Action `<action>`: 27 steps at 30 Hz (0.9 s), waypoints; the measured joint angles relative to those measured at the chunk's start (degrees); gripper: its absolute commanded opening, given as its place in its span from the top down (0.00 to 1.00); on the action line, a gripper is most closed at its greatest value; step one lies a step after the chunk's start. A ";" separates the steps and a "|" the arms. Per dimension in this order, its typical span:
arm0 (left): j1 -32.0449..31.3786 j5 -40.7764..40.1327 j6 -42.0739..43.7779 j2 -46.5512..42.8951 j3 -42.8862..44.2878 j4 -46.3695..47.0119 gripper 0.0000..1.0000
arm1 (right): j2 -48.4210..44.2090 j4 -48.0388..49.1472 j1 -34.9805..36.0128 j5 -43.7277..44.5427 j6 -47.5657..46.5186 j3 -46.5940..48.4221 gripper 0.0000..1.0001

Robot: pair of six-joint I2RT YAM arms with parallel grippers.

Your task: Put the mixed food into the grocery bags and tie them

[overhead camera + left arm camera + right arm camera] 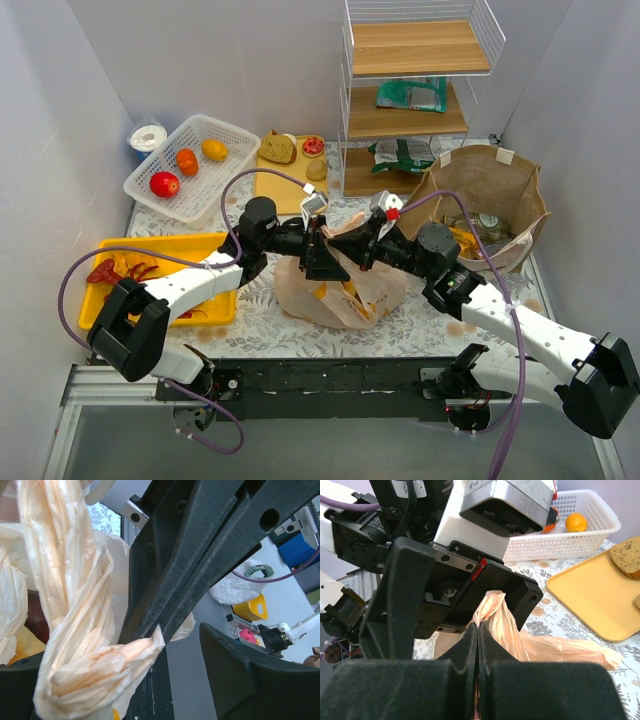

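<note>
With the right gripper [478, 630] pinched shut on the peach plastic bag's [335, 295] twisted handle [75, 630], the wide-open left gripper [120, 660] should close on the loop and pull steadily.

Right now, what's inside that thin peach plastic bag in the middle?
Through the plastic bag a yellow-orange item shows; I cannot tell what it is. Beside it is something dark red; crinkled plastic hides everything else inside.
</note>
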 measured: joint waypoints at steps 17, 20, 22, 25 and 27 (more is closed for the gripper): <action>-0.37 -4.61 -7.06 2.67 -1.84 4.00 0.94 | -0.02 2.86 1.18 4.76 0.33 -2.23 0.99; -0.42 -4.79 -7.65 2.67 -1.95 4.33 1.00 | -0.13 2.84 1.20 5.49 0.59 -2.49 0.99; -0.42 -4.92 -7.72 2.67 -1.95 4.72 1.00 | -0.48 2.80 1.20 5.88 0.68 -2.49 0.99; -0.42 -5.33 -7.80 2.67 -1.95 5.09 1.00 | -1.51 2.67 1.22 5.95 0.98 -2.49 0.81; -0.42 -5.68 -7.76 2.69 -1.95 5.27 1.00 | -2.36 2.23 1.22 5.90 1.27 -2.49 0.63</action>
